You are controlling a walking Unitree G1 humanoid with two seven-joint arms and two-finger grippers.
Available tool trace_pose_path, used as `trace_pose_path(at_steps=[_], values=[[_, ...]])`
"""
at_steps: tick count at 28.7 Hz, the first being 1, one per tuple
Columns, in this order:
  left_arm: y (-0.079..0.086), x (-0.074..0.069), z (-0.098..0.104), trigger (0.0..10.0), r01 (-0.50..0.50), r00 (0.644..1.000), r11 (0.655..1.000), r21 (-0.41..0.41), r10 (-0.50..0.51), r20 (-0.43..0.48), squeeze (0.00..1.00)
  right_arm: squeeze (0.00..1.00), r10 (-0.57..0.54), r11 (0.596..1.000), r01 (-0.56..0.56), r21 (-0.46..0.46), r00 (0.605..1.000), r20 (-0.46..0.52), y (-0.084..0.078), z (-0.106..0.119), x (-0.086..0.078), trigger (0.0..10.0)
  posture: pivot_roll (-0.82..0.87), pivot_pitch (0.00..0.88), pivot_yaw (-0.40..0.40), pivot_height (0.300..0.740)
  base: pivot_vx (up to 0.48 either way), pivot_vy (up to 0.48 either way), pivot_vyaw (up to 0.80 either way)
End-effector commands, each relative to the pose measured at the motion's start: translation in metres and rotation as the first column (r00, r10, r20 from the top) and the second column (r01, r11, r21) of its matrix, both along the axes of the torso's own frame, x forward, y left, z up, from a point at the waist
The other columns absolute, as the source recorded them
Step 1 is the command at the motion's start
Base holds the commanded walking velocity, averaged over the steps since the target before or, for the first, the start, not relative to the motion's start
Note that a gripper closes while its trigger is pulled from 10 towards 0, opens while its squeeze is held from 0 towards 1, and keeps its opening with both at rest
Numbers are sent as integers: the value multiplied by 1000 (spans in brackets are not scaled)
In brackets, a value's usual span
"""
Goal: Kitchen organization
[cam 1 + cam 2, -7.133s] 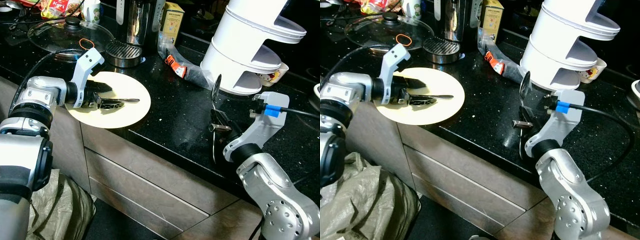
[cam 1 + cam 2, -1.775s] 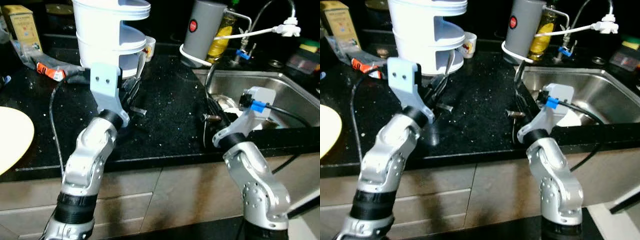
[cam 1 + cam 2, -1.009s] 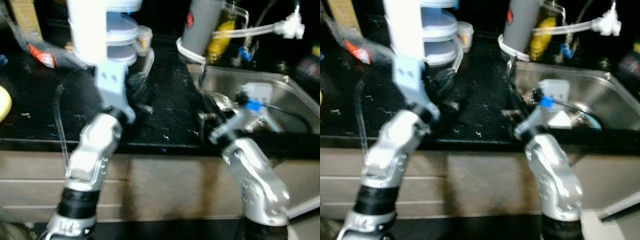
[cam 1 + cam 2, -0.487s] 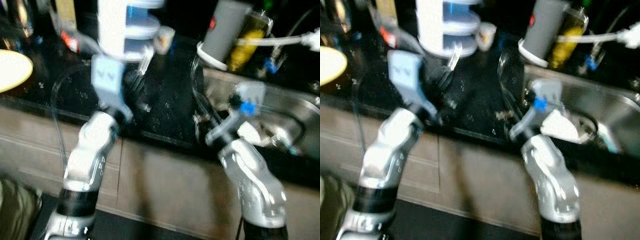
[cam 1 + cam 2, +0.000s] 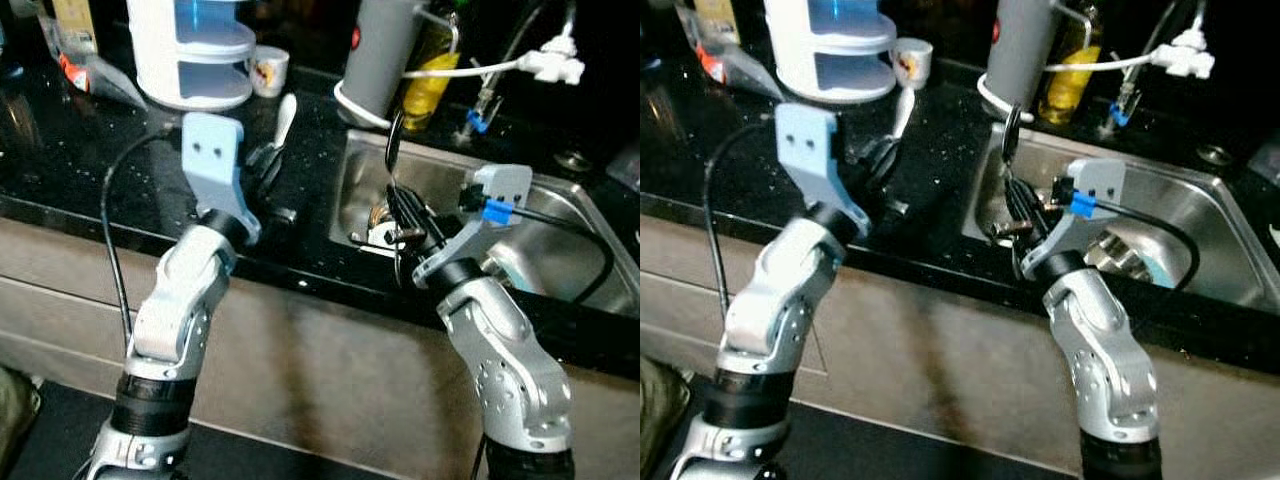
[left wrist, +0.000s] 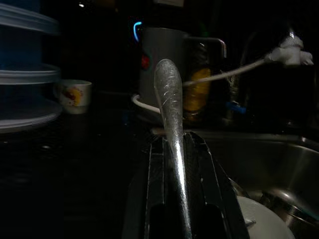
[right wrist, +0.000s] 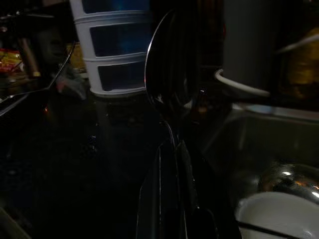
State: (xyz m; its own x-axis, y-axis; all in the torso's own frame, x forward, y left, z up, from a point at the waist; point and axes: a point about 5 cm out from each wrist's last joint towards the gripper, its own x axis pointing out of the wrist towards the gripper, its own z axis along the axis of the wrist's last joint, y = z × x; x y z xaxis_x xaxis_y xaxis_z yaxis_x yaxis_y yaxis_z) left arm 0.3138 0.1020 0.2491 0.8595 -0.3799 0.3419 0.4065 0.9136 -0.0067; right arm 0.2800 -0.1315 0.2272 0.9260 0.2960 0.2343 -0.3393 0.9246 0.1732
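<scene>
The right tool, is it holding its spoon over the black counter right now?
No, the right tool grips the spoon above the steel sink, past the black counter's edge.

The two eye views look forward and down from the head onto the black worktop (image 5: 90, 190) and steel sink (image 5: 560, 215), set slightly apart sideways; both take in the white tiered container (image 5: 835, 45) far left and the grey kettle (image 5: 385, 50); the left wrist view sits low and close, looking along its claw (image 6: 182, 164) toward the kettle; the right wrist view, equally close, looks along its claw (image 7: 172, 164) toward the container.
</scene>
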Motion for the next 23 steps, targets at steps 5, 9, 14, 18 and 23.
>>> trace_pose_path(at_steps=[5, 9, 14, 18, 23], values=[[-7, -1, 1, 10000, 23, 1000, 1000, 5, -23, 8, 0, 0, -25, 1000, 25, 0, 1000, -1, -6, 1, 2, 10000, 60, 0, -177, 740, 0, -364, 0], [-6, -1, 1, 10000, 21, 1000, 1000, -9, -21, 5, 0, 0, -27, 1000, 27, 2, 1000, -1, -6, 1, 2, 10000, 60, 0, -177, 740, 0, -188, 0], [-6, -1, 1, 10000, 24, 1000, 1000, -18, -24, 7, 0, 0, -30, 1000, 30, 3, 1000, -3, -6, 0, 2, 10000, 59, 0, -176, 740, 0, 0, 0], [-7, -1, 1, 10000, 29, 1000, 999, -18, -29, 8, 0, 0, -32, 999, 32, 5, 999, -4, -6, 0, 3, 10000, 58, 0, -177, 740, 0, 0, 0], [-7, -1, 1, 10000, 30, 1000, 999, -19, -30, 8, 0, 0, -31, 1000, 31, 5, 1000, -5, -6, 1, 3, 10000, 60, 0, -179, 740, 0, 0, 0]])
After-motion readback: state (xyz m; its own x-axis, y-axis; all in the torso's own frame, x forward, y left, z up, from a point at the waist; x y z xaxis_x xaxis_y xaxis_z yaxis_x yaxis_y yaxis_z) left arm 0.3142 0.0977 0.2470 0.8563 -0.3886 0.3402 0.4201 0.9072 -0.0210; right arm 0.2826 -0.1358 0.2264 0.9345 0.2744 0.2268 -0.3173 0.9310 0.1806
